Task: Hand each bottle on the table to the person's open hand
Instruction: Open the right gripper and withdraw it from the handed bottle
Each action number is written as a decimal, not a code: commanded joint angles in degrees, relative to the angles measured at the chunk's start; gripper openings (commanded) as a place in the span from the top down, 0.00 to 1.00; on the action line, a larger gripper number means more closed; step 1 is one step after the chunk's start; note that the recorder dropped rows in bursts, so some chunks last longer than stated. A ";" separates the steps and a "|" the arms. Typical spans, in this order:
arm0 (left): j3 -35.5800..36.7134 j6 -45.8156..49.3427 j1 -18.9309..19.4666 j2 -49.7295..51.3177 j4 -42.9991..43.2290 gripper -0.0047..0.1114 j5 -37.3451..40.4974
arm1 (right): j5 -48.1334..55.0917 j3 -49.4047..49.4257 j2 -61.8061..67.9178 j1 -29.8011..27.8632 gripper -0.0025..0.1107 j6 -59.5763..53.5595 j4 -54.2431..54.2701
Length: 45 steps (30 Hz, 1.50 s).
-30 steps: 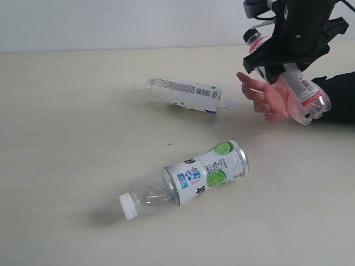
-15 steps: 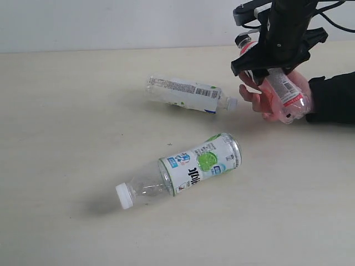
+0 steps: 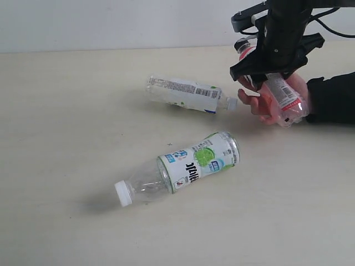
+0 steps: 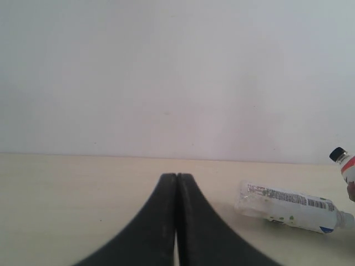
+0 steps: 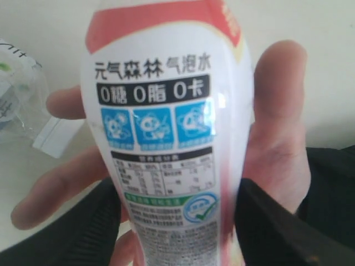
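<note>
My right gripper (image 3: 268,71) (image 5: 176,224) is shut on the pink-red labelled bottle (image 3: 281,97) (image 5: 166,133), a finger on each side. The bottle lies tilted in the person's open hand (image 3: 258,103) (image 5: 277,144), black cap (image 3: 240,44) pointing away. On the table (image 3: 66,122), the slim barcode bottle (image 3: 186,93) (image 4: 288,201) lies on its side left of the hand. Nearer the front lies the green-lime labelled bottle (image 3: 191,164), white cap to the left. The left gripper (image 4: 176,183) is shut on nothing, high over the table, outside the exterior view. No white floral bottle shows.
The person's dark sleeve (image 3: 333,100) reaches in from the right edge. A pale wall (image 3: 111,22) runs behind the table's far edge. The right arm and its cables (image 3: 288,22) hang over the hand.
My right gripper has brought the pink-red bottle left and down into the hand. The green-lime bottle has rolled a little left and away.
</note>
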 commanded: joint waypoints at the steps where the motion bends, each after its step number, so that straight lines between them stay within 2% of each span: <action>1: 0.17 -0.11 0.15 -0.32 -0.22 0.96 -0.10 | -0.44 -0.29 -0.11 -0.02 0.33 -1.60 -0.48; 4: 0.17 -0.11 0.15 -0.32 -0.22 0.96 -0.10 | -0.72 -0.29 -0.11 -0.02 0.20 -1.60 -0.48; 7: 0.17 -0.11 0.15 -0.32 -0.22 0.96 -0.10 | -0.81 -0.29 -0.11 -0.02 0.14 -1.60 -0.86; 17: 0.17 -0.11 0.15 -0.32 -0.22 0.96 -0.10 | 3.86 -0.29 -6.09 -0.02 0.15 -2.70 -1.84; 19: 0.17 -0.11 0.15 -0.32 -0.22 0.96 -0.10 | 4.84 -0.03 -9.48 -0.02 0.21 -2.96 -1.07; 20: 0.17 -0.11 0.15 -0.32 -0.22 0.96 -0.10 | 5.24 0.66 -11.61 -0.02 0.27 -3.12 -0.65; 22: 0.17 -0.11 0.15 -0.32 -0.22 0.96 -0.10 | 5.12 2.88 -15.97 -0.02 0.44 -3.11 -0.09; 26: 0.17 -0.11 0.15 -0.32 -0.22 0.96 -0.10 | 1.84 12.81 -26.51 -0.02 0.94 -2.61 -1.49; 27: 0.17 -0.11 0.15 -0.32 -0.22 0.96 -0.10 | 0.38 15.78 -29.50 -0.02 0.97 -2.61 -1.77; 32: 0.17 -0.11 0.15 -0.32 -0.22 0.96 -0.10 | -7.35 28.84 -44.36 -0.02 0.98 -2.81 -1.77; 39: 0.17 -0.11 0.15 -0.32 -0.22 0.96 -0.10 | -20.25 42.15 -63.51 -0.02 0.98 -1.08 -0.92; 45: 0.17 -0.11 0.15 -0.32 -0.22 0.96 -0.10 | -25.56 50.21 -71.38 -0.02 0.98 -1.08 0.78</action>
